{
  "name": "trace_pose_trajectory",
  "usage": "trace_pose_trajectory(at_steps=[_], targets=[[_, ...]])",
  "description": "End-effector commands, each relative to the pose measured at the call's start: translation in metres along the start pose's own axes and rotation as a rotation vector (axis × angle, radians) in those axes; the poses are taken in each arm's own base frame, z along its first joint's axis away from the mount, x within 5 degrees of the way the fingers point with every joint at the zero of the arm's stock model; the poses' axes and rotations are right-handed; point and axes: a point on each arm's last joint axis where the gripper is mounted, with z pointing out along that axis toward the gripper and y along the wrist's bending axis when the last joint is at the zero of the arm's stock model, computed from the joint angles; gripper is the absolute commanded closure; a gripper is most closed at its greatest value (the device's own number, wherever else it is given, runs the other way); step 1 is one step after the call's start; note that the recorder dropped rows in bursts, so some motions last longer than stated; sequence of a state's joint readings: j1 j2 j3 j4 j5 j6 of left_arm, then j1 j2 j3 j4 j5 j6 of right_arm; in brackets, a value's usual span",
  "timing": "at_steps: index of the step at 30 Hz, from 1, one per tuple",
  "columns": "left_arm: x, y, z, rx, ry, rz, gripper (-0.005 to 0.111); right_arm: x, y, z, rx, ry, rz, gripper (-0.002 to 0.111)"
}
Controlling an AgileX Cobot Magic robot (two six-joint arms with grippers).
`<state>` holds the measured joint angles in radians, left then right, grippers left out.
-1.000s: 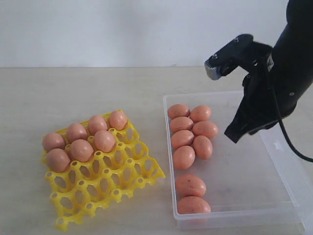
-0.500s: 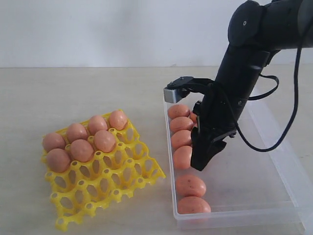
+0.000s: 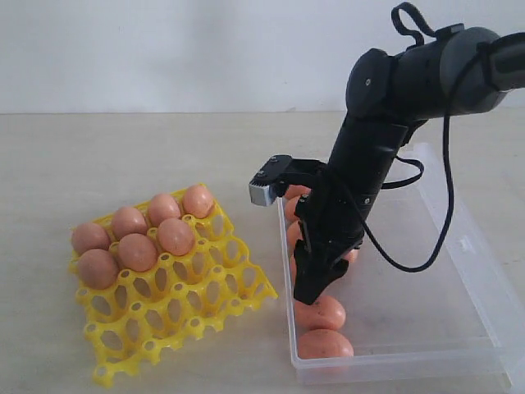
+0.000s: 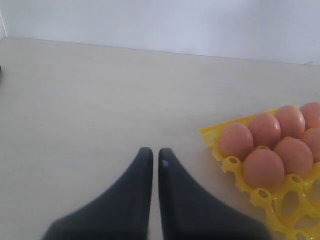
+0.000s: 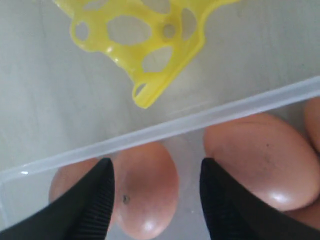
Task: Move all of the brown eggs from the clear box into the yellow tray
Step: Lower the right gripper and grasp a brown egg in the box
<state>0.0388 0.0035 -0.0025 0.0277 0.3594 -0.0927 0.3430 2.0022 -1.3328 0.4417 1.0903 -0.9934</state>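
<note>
Seven brown eggs [image 3: 137,250] sit in the back cells of the yellow tray [image 3: 176,316] on the left. The clear box [image 3: 410,328] on the right holds more eggs along its left wall, some hidden by the right arm. My right gripper [image 3: 310,291] points down, open, just above one egg [image 3: 324,313]. In the right wrist view that egg [image 5: 150,190] lies between the open fingers of the gripper [image 5: 156,165], untouched, with another egg [image 5: 260,155] beside it. My left gripper [image 4: 155,152] is shut and empty over bare table, beside the tray [image 4: 235,167].
The box's left rim [image 5: 200,122] runs close past the right fingers, and a corner of the yellow tray [image 5: 160,82] lies just outside it. One more egg [image 3: 324,343] rests in the box's front left corner. The box's right half shows bare floor.
The right arm swung from the back right of the box to its left side and came down over the eggs. Its jaws went from shut to open.
</note>
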Motion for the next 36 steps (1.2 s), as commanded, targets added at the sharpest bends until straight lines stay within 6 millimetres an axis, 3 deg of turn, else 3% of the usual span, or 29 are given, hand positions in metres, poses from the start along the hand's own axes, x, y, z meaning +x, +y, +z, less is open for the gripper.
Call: trace_pose_trajectory(at_steps=[1,11,14,17,18,30,36], targets=[[0.000,0.000,0.000,-0.002,-0.005,0.002,0.103,0.002,-0.005,0.010,0.004,0.042,-0.030,0.060],[0.000,0.000,0.000,-0.002,-0.005,0.002,0.103,0.008,-0.014,0.036,-0.046,0.099,-0.001,0.062],[0.000,0.000,0.000,-0.002,-0.005,0.002,0.103,0.008,-0.015,0.038,-0.049,0.099,0.003,0.078],[0.000,0.000,0.000,-0.002,-0.005,0.002,0.103,0.008,-0.015,0.038,-0.049,0.099,0.003,0.105],[0.000,0.000,0.000,-0.002,-0.005,0.002,0.103,0.008,-0.015,0.038,-0.049,0.098,0.009,0.108],[0.000,0.000,0.000,-0.002,-0.005,0.002,0.103,0.007,-0.013,0.035,-0.045,0.088,0.123,0.108],[0.000,0.000,0.000,-0.002,-0.005,0.002,0.103,0.001,-0.003,0.003,0.024,0.029,0.142,0.108]])
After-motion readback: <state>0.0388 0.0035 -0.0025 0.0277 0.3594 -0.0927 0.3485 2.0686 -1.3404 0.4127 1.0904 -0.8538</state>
